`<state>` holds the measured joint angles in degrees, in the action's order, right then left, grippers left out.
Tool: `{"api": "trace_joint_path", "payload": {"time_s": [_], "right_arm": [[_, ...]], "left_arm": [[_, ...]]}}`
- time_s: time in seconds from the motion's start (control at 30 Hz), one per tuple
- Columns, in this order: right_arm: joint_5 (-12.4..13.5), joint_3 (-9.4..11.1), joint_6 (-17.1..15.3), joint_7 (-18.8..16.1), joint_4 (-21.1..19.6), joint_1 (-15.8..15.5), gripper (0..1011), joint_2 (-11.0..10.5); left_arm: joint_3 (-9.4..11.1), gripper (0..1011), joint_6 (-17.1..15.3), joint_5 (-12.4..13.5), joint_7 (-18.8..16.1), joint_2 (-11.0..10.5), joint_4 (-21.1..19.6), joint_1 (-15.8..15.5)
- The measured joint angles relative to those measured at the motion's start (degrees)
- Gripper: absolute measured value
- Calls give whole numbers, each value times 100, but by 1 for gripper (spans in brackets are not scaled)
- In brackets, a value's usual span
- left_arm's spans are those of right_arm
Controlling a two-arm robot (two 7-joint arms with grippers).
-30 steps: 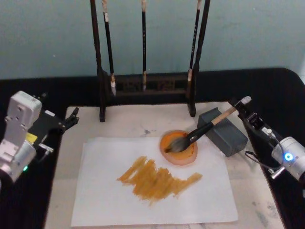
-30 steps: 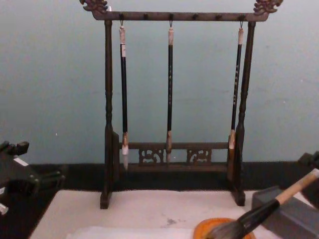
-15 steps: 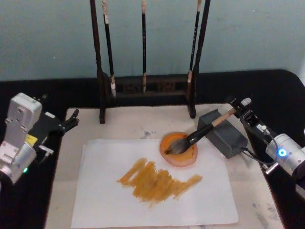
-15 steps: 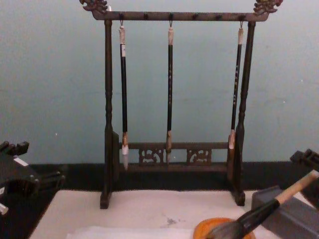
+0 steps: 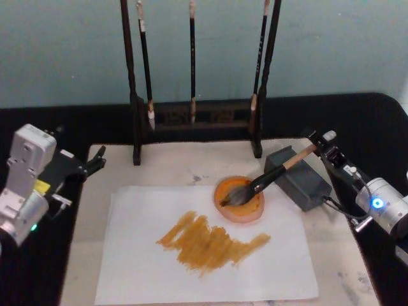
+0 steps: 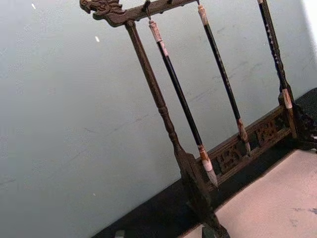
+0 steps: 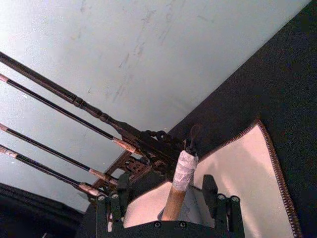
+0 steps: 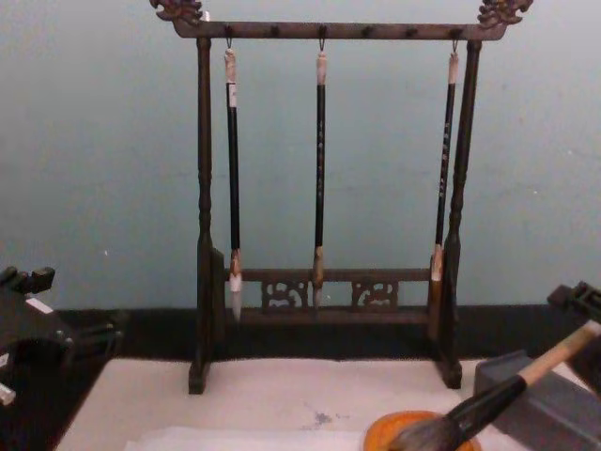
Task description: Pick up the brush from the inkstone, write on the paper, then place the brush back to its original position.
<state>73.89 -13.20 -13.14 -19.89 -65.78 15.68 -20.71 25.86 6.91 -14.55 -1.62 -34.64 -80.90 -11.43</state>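
right hand [image 5: 320, 140] spread – brush [image 5: 268, 177] handle end between fingers [image 7: 212, 191], bristles in inkstone [image 5: 237, 217].

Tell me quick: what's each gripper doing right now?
Left gripper: open, empty, parked on the left.
Right gripper: open, its jaws either side of the brush handle's end without clamping it.

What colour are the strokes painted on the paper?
Orange-brown strokes on the paper, clearest in the head view.
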Motion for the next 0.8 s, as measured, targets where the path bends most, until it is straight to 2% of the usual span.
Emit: {"api": "trace_joint_path", "payload": {"time_s": [0.2, 0.23, 0.33, 0.67, 0.7, 0.8], "right_arm": [[-1, 5, -2, 5, -9, -8, 826, 0], [-1, 6, -3, 6, -11, -9, 769, 0], [-2, 8, -4, 7, -14, -10, 702, 0], [-3, 13, -9, 15, -19, -15, 388, 0], [-3, 13, -10, 14, -21, -16, 322, 0], [-5, 14, -10, 15, -23, -17, 246, 0]], "left_arm": [[0, 1010, 0, 0, 0, 0, 0, 0], [0, 1010, 0, 0, 0, 0, 0, 0], [0, 1010, 0, 0, 0, 0, 0, 0], [0, 1010, 0, 0, 0, 0, 0, 0], [0, 1010, 0, 0, 0, 0, 0, 0], [0, 1010, 0, 0, 0, 0, 0, 0]]}}
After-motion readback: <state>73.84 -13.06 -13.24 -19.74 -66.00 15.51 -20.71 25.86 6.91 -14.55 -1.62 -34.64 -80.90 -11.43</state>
